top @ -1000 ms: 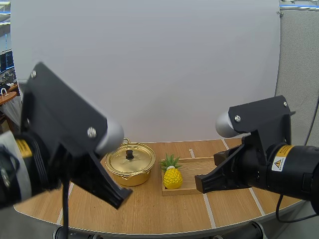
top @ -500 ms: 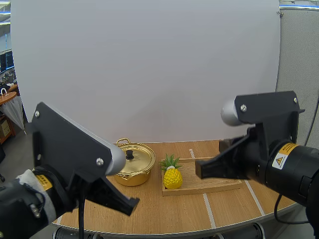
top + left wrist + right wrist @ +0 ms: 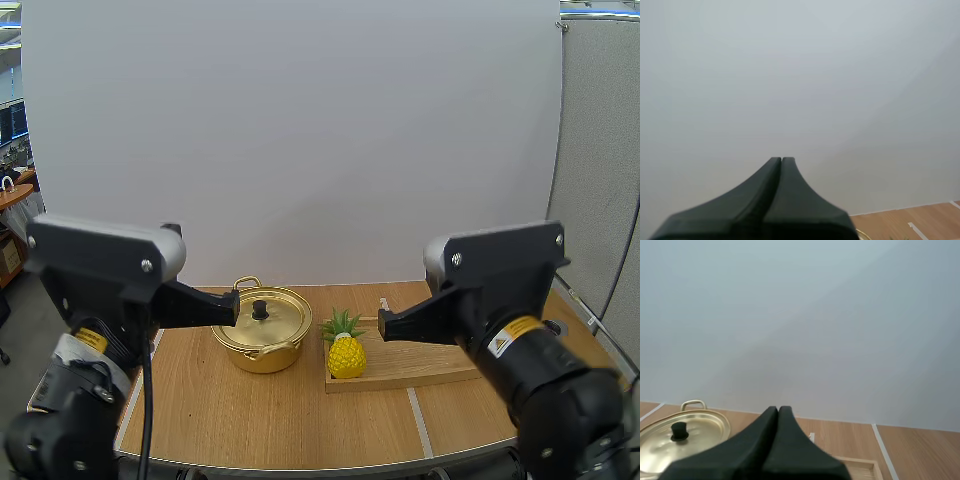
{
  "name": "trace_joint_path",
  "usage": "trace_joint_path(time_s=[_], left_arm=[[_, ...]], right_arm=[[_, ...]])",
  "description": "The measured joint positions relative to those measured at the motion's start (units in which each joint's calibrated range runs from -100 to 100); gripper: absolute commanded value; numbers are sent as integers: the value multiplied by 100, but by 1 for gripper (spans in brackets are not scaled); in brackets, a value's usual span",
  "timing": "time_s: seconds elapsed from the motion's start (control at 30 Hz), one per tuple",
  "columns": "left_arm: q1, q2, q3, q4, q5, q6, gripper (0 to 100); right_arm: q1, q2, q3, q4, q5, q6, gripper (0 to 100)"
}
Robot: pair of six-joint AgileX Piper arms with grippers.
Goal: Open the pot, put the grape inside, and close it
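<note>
A gold pot (image 3: 260, 345) with its lid (image 3: 262, 318) on stands on the table, left of centre. A yellow toy pineapple (image 3: 346, 355) stands on the left end of a wooden tray (image 3: 430, 362). My left gripper (image 3: 236, 308) is shut on nothing, raised and level, with its tip in front of the pot's left rim. My right gripper (image 3: 381, 327), also shut on nothing, points left over the tray beside the pineapple. In the left wrist view the fingers (image 3: 781, 161) form one dark wedge. The right wrist view shows its wedge (image 3: 778, 411) above the tray (image 3: 860, 466), with the pot lid (image 3: 685, 435) to the left.
The round wooden table (image 3: 300, 420) has white tape lines (image 3: 420, 425) on it. A plain white wall stands behind the table. Bare wood lies in front of the pot and the tray.
Both arms have turned from slanting downward to lying level. The left arm shifted to the left, which uncovered more of the pot. The pot, pineapple and tray stayed put.
</note>
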Motion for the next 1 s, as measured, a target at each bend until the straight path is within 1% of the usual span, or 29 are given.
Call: trace_joint_path(time_s=[0.1,0.17,0.27,0.4,0.57,0.73,0.87,1.0], left_arm=[[7,0,517,-24,-797,0,0],[7,0,836,-47,-1200,0,0],[7,0,1207,-85,-1437,0,0],[7,0,1633,-99,-1497,-19,0],[7,0,1683,-133,-1032,-29,0],[7,0,1683,-133,-360,-29,0],[7,0,1691,81,389,-29,0],[7,0,1691,194,725,-29,0]], right_arm=[[0,0,593,0,-850,0,0],[0,0,924,0,-1111,-3,0],[0,0,1244,0,-1172,-3,0],[0,0,1306,0,-1097,-3,0],[0,0,1306,0,-793,-3,0],[0,0,1319,4,86,-3,0],[0,0,1319,4,442,-3,0],[0,0,1319,4,794,-3,0]])
